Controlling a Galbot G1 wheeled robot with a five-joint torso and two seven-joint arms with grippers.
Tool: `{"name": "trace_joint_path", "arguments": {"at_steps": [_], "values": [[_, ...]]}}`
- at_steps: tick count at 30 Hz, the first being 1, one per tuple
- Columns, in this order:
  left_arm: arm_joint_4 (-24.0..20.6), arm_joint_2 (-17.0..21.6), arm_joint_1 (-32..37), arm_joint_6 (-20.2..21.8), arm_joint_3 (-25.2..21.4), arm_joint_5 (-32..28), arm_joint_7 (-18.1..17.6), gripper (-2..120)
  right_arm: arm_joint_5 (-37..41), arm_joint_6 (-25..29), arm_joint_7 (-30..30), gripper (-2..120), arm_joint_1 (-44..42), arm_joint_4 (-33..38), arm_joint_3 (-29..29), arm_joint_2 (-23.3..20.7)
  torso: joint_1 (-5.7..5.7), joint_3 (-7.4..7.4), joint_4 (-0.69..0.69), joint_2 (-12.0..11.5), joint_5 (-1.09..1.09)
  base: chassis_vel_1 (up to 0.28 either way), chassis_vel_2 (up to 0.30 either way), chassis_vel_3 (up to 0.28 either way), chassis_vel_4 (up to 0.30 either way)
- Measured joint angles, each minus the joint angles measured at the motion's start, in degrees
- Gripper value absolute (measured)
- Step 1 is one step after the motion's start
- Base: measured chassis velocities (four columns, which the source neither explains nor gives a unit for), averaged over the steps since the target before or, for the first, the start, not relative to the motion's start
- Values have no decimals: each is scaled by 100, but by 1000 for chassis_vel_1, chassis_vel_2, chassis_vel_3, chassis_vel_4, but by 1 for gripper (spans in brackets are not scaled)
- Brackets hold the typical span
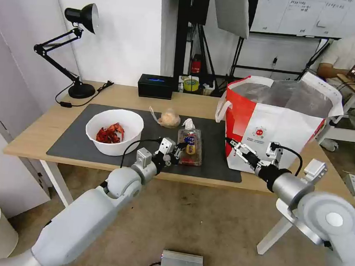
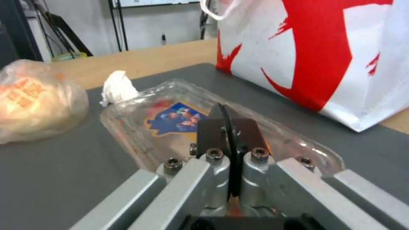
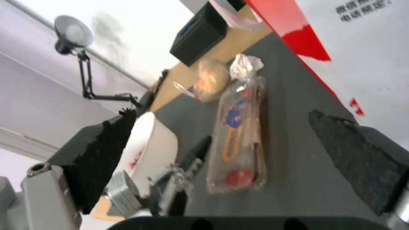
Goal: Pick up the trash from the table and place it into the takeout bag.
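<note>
Left tool [image 1: 179, 149] is right at the near end of the clamshell box [image 1: 190, 146], pads pressed together in the wrist view; whether box rim is pinched between them I cannot tell. The box lies on the mat [image 1: 73, 138] toward the front edge of the bench [image 1: 36, 133], between the bowl [image 1: 114, 131] and the takeout bag [image 1: 278, 117]. Right tool [image 1: 235, 147] hovers wide open beside the bag's front panel, holding nothing. To do this well: bite the firm rim, lift level, clear the bag's tall lip before releasing.
</note>
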Motion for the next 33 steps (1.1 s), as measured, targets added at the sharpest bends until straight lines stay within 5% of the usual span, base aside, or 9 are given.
{"name": "trace_joint_path", "arguments": {"at_steps": [33], "values": [[112,-88,111,-124,136,375,107,0,-219,83,236,100,1153,-1201,-1004,679,0,-1,0,1,0,0,0,0,0]]}}
